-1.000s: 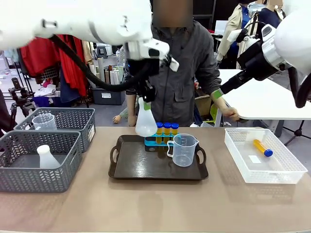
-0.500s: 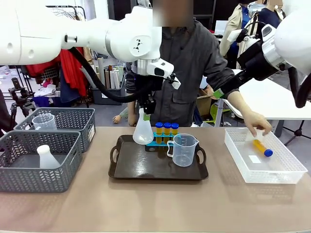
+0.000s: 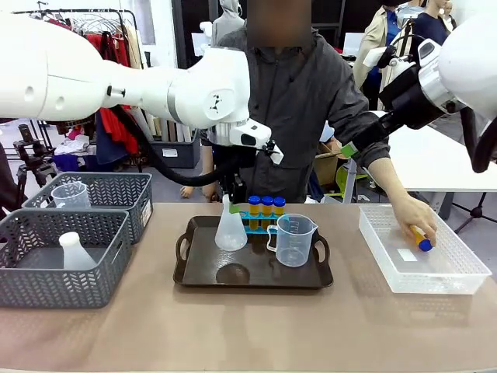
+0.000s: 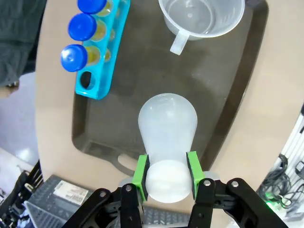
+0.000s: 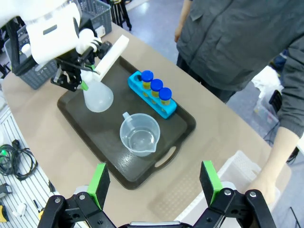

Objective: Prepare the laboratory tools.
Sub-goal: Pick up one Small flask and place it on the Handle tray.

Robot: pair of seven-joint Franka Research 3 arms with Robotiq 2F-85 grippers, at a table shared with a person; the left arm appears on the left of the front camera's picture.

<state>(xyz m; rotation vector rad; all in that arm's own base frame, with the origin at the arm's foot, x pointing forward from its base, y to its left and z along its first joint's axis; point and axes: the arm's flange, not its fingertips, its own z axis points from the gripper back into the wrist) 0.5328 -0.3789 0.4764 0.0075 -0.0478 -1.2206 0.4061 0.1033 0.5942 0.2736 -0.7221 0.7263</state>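
Left gripper [image 4: 166, 176] jaws pinched translucent white conical flask [image 3: 231, 230] at tray centre-left; fourth yellow blue-capped tube [image 3: 419, 238] remained unracked, right.

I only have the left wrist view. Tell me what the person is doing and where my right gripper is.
Observer: The person's hand is down in the white mesh basket at the table's right end, closing on the fourth yellow tube.
Operator: Report the right gripper.
Observer: The right gripper hangs open, high above the table to the right of the tray, holding nothing.
Operator: Now confirm the flask's height.
Observer: From the front, the conical flask hangs just above the tray floor, its shadow below it, neck shut in the left gripper, beside the blue rack.
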